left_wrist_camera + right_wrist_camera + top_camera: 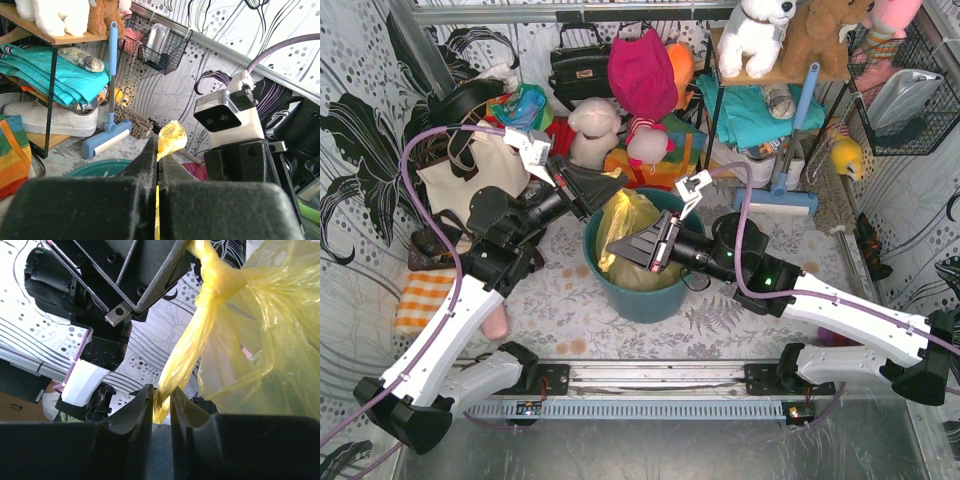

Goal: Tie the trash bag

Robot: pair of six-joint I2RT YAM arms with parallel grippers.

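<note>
**Trash bag** (625,232): yellow, crinkled, and seated in a teal bin (650,300) at the centre of the top view. Its top was gathered into a bunched twist.

**Left gripper** (618,183): hung over the bin's upper-left rim, with its fingers pressed together on a thin tail of the bag.

**Right gripper** (613,250): lay across the bin's mouth from the right and hid part of the bag. Its fingers were slightly open around a twisted strand below the bunch.

**Surroundings:**
- cream tote (470,175), at left
- black handbag (580,65), upper left
- white plush toy (757,35), on a shelf at upper right
- blue-handled roller (790,150), below the shelf
- wire basket (905,100), at the right edge
- orange checked cloth (425,300), lower left

**Obstruction:** in the right wrist view, the left arm's black body filled the upper left.
</note>
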